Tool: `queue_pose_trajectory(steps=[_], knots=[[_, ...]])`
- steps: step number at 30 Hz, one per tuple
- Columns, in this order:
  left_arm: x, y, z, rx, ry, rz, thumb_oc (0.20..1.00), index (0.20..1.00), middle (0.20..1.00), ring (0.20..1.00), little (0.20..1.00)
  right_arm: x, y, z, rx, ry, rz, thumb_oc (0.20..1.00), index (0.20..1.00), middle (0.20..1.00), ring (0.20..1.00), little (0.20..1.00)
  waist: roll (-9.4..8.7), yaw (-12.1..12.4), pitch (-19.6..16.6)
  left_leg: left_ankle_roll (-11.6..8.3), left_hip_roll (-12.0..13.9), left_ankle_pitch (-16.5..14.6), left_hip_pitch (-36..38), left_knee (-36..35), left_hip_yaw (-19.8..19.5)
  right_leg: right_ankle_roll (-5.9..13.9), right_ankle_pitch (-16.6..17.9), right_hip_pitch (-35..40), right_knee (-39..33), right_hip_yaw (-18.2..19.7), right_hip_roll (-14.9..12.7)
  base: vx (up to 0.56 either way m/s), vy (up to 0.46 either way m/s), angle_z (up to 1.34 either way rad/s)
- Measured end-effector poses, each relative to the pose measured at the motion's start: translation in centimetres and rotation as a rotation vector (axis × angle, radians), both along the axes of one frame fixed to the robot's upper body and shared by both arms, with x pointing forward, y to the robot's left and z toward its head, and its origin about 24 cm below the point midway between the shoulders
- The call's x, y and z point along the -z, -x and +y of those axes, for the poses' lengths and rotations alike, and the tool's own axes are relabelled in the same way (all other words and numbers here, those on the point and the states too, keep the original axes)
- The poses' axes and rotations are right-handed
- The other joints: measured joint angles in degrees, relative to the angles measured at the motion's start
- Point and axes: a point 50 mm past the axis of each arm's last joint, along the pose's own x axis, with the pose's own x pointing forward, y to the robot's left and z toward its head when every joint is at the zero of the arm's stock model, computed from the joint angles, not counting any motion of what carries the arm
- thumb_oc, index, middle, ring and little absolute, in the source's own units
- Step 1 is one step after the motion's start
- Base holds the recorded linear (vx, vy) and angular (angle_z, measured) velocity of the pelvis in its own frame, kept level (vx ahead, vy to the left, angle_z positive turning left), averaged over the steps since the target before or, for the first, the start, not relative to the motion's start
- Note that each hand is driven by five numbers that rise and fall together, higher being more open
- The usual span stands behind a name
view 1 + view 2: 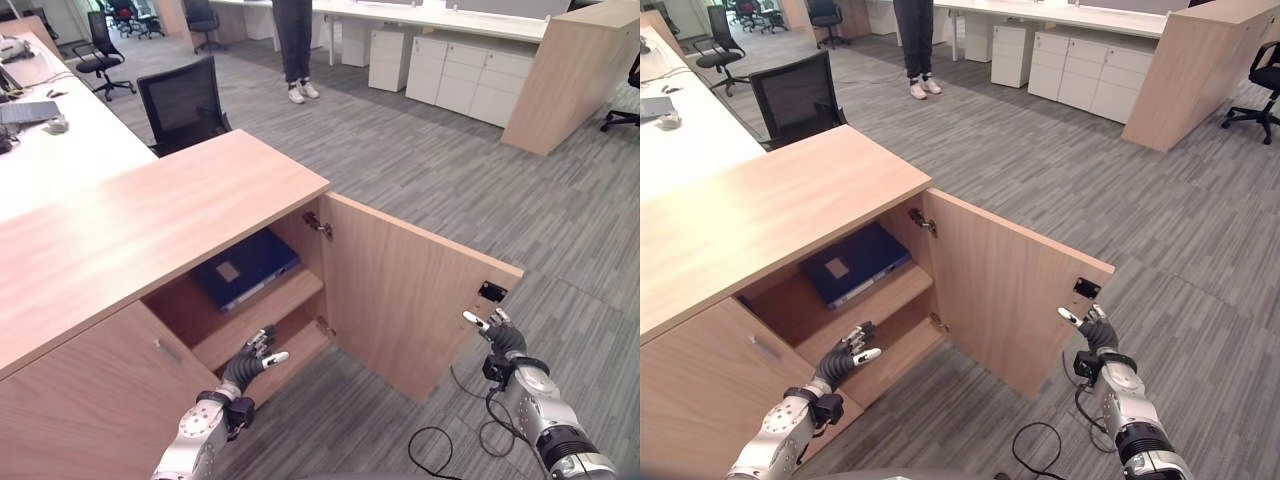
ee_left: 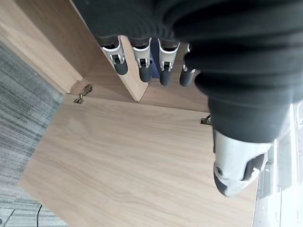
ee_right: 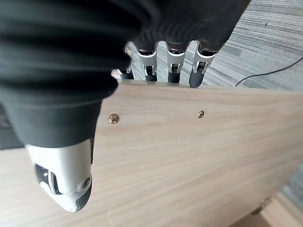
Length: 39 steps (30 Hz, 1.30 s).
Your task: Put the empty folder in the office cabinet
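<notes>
Folder [image 1: 245,268] flat on upper cabinet [image 1: 150,260] shelf, above and beyond left hand [image 1: 252,358], released, empty. Right hand [image 1: 497,333] at door [image 1: 400,290] edge, fingers relaxed.

This is an open-plan office: grey carpet tiles [image 1: 450,170] cover the floor, long white desks [image 1: 60,150] stand in rows with black mesh swivel chairs [image 1: 185,100], white drawer pedestals [image 1: 470,75] line a far desk, and a low wooden cabinet [image 1: 150,220] holds a blue folder [image 1: 245,268].
</notes>
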Motion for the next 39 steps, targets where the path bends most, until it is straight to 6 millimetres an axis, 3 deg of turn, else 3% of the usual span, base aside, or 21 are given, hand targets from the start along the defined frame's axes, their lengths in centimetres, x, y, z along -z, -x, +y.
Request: queue_pose_trajectory(steps=[20, 30, 39], knots=[[0.0, -0.1, 0.0, -0.016, -0.007, 0.000, 1.000, 1.000, 1.000, 1.000, 1.000, 0.1, 0.2, 0.5, -0.057, 0.047, 0.042, 1.000, 1.000, 1.000, 1.000, 1.000, 0.04, -0.05, -0.04, -0.36, 0.30, 0.63, -0.89, -0.12, -2.03, -0.06, -0.15, 0.07, 0.01, -1.81, 0.32, 0.00, -0.006, 0.04], [0.4, 0.1, -0.6, -0.035, 0.021, 0.009, 1.000, 1.000, 1.000, 1.000, 1.000, 0.3, 3.1, 0.9, -0.128, 0.086, 0.054, 1.000, 1.000, 1.000, 1.000, 1.000, 0.06, -0.35, -0.22, -0.64, 0.51, 1.33, -2.00, -0.12, -4.37, -0.52, -0.45, 0.21, 0.01, -4.22, 0.66, 0.00, -0.035, 0.13], [1.6, 1.7, 0.0, -0.108, 0.036, 0.070, 1.000, 1.000, 1.000, 1.000, 1.000, 0.8, 6.0, 2.7, -0.193, 0.031, 0.050, 1.000, 1.000, 1.000, 1.000, 1.000, 0.19, -0.32, -0.17, -0.67, 1.37, 1.79, -3.67, -0.05, -6.76, -1.21, -0.90, -0.23, 0.04, -6.21, 1.60, -0.04, -0.052, 0.13]])
